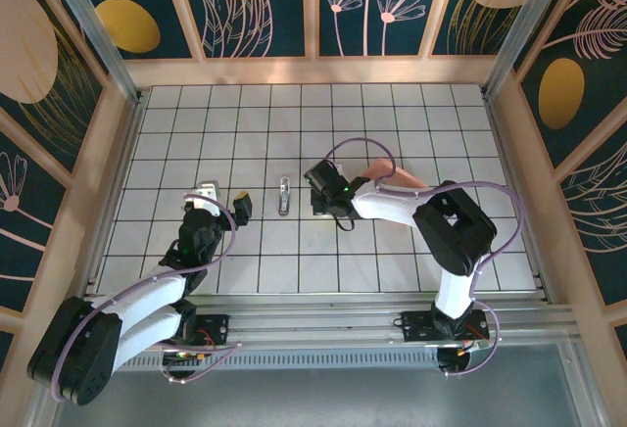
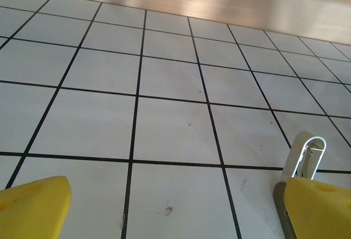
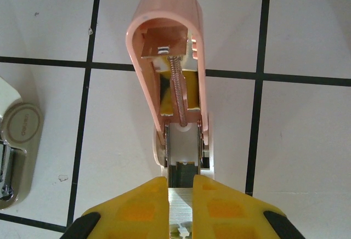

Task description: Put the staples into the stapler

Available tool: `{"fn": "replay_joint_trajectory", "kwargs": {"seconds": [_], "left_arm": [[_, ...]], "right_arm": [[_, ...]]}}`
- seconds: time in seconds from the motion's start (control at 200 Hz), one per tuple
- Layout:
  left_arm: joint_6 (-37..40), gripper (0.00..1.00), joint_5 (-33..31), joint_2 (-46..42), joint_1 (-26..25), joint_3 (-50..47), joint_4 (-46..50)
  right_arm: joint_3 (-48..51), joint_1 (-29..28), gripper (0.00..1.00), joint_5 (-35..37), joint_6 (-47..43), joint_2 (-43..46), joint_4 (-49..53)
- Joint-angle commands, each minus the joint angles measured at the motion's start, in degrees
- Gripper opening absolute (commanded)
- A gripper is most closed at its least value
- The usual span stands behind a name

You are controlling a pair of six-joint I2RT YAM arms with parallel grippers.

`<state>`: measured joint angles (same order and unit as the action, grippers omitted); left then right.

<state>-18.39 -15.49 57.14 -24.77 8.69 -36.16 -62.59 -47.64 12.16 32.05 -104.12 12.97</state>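
Note:
A pink stapler body lies open on the tiles, its lid swung back to show a spring and a white pusher over a white base. My right gripper sits at its near end, shut on the staples, a ridged silvery strip in line with the channel. In the top view that gripper is over the pink body. A whitish-grey mini stapler lies apart between the arms, its end showing to the left wrist and its side to the right wrist. My left gripper hangs open and empty.
Wooden walls ring the white tiled floor. The left gripper hovers one tile left of the whitish stapler. A tiny metal sliver lies on a grout line below it.

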Motion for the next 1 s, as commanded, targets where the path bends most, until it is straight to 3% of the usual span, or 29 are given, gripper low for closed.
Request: {"fn": "replay_joint_trajectory", "kwargs": {"seconds": [0.0,0.711,0.996], "left_arm": [[0.85,0.99,-0.07,-0.28,-0.23,1.28,0.21],[0.94,0.99,-0.07,-0.63,-0.19,1.28,0.39],[0.97,0.99,0.02,-0.37,-0.19,1.24,0.13]], "right_arm": [[0.1,-0.61,0.13,1.63,0.83,-0.7,1.66],[-1.21,-0.31,0.12,2.62,1.17,-2.14,2.33],[-2.28,-0.25,0.13,3.22,-0.25,1.88,1.98]]}}
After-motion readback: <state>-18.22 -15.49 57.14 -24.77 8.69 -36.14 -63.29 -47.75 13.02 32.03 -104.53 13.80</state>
